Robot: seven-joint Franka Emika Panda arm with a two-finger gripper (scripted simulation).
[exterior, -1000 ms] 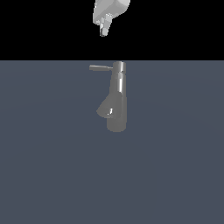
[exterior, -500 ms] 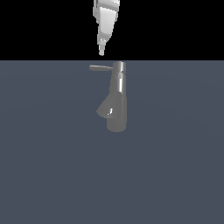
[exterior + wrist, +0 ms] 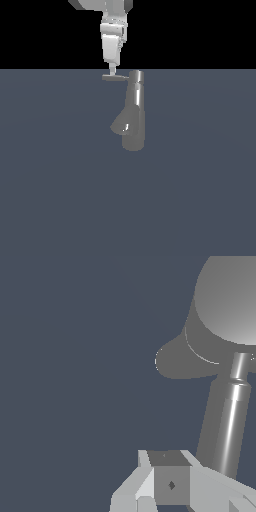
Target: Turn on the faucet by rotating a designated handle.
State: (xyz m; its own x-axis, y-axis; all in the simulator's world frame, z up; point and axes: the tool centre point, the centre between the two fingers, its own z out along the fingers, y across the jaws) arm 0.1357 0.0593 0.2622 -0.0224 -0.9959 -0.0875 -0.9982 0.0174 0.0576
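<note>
The faucet point(image 3: 135, 112) is a grey metal column standing on the dark floor, with a wedge-shaped spout point(image 3: 122, 125) flaring toward the exterior view's left. The handle point(image 3: 116, 77) is a thin bar sticking out from the top cap toward the exterior view's left. My gripper point(image 3: 113, 71) hangs straight down with its fingers together, tips right at the upper side of the handle's outer part. In the wrist view the shut gripper point(image 3: 167, 476) sits beside the free end of the handle point(image 3: 231, 421), with the faucet cap point(image 3: 230, 301) and spout point(image 3: 175, 361) beyond.
A flat dark grey-blue floor point(image 3: 60, 190) surrounds the faucet. Nothing else stands on it.
My gripper has come down from the top of the exterior view to the handle's outer end. The faucet and handle have not visibly moved.
</note>
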